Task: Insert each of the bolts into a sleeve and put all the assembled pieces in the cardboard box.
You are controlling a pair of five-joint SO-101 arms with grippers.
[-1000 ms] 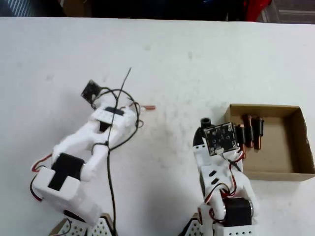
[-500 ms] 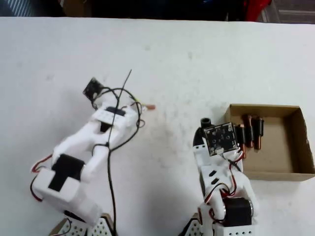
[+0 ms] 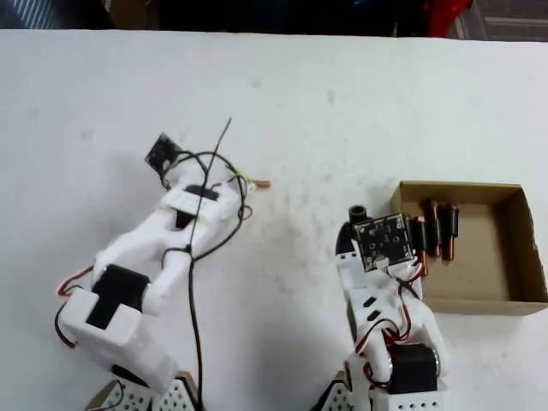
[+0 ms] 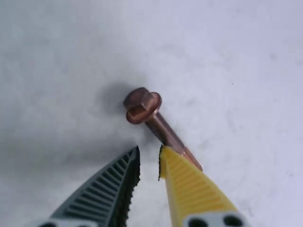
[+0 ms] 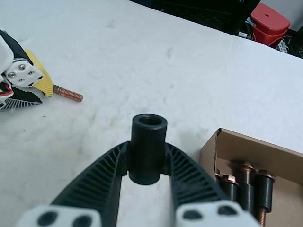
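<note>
The left gripper [image 4: 148, 152] points down at the table [image 4: 236, 47] with only a narrow gap between its tips (nothing in it). The bolt [image 4: 144, 106] lies at centre frame, its shank just beside the yellow finger. The right gripper [image 5: 147, 165] clamps an upright black sleeve [image 5: 149, 135], left of the cardboard box [image 5: 246, 144], which holds three assembled pieces [image 5: 244, 182].

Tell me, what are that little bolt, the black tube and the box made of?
Bolt: metal with a copper-coloured sheen, with a hex head and a threaded tip.
Sleeve: smooth matte black; it could be plastic or blackened metal, hard to say.
Cardboard box: plain brown cardboard, dull, with folded walls.
</note>
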